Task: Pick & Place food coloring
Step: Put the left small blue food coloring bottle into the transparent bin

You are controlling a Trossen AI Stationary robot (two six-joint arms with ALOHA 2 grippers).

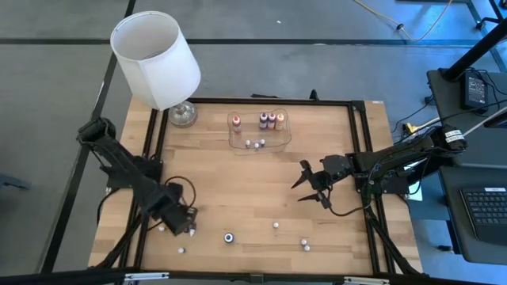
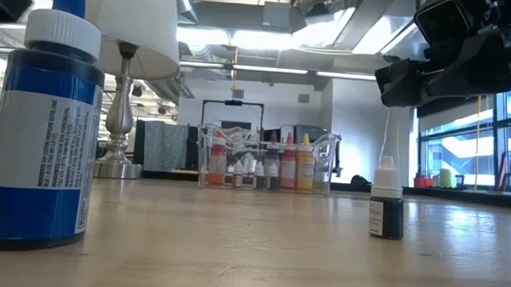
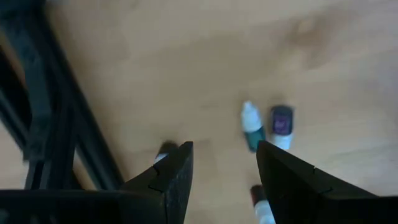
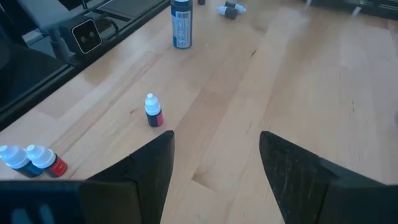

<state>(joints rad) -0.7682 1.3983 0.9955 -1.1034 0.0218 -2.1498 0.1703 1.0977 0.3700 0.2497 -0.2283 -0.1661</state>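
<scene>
Hovering, left claw [image 3: 224, 168] apart over blurred bottles [image 3: 252, 124]; right claw [image 4: 214, 162] apart, empty, fingertips in view

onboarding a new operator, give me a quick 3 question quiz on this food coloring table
1. True or false: the left gripper is holding a bottle.
2. Where does the tray sit? A) beside the lamp at the far edge B) at the near edge C) under the right gripper
3. Fill in: seen from above, the big blue bottle stands ____, near the table's front edge.

Key
1. False: its jaws are open over the wood, with small bottles lying just ahead of them.
2. A
3. upright
</scene>
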